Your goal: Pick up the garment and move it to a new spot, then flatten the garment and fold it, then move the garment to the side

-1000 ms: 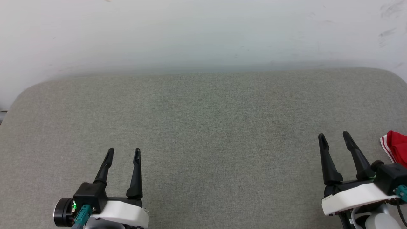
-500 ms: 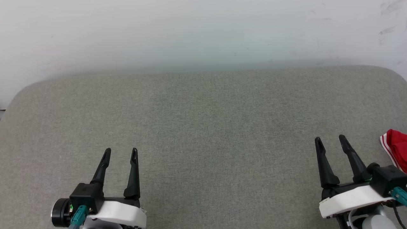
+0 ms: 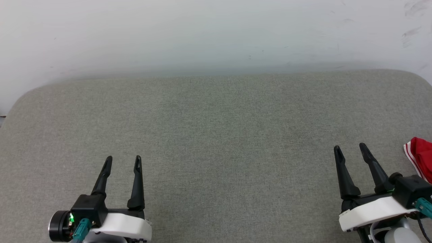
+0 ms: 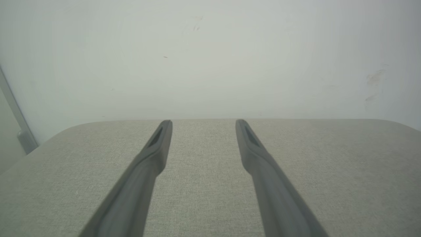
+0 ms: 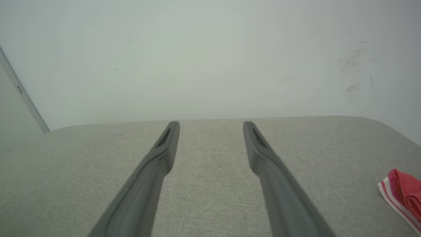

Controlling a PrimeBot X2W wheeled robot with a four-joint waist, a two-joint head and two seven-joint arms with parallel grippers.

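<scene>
- Head view: the left gripper (image 3: pixel 123 158) sits at the lower left over the grey fabric surface (image 3: pixel 216 135). Its two dark fingers point away from the robot and stand wide apart, with nothing between them.
- Head view: the right gripper (image 3: pixel 349 147) sits at the lower right, its jaws equally wide and empty.
- Head view: the garment (image 3: pixel 421 156) lies on the surface at the picture's right edge, near the right gripper and on its outer side. A bunched red piece with red-and-white striped trim is visible, and the frame cuts off the rest.
- Head view: a pale wall (image 3: pixel 216 33) rises behind the surface's rounded far edge.
- Left wrist view: both fingers (image 4: pixel 149 164) rise from the bottom edge over the grey fabric, spread wide and holding nothing. The wall stands beyond them.
- Right wrist view: this gripper's fingers (image 5: pixel 158 164) are also spread wide and empty. The garment lies on the surface in the lower right corner, apart from the nearer finger, showing red folds edged with white stripes. Faint scuff marks (image 5: pixel 353 72) dot the wall at the upper right.
</scene>
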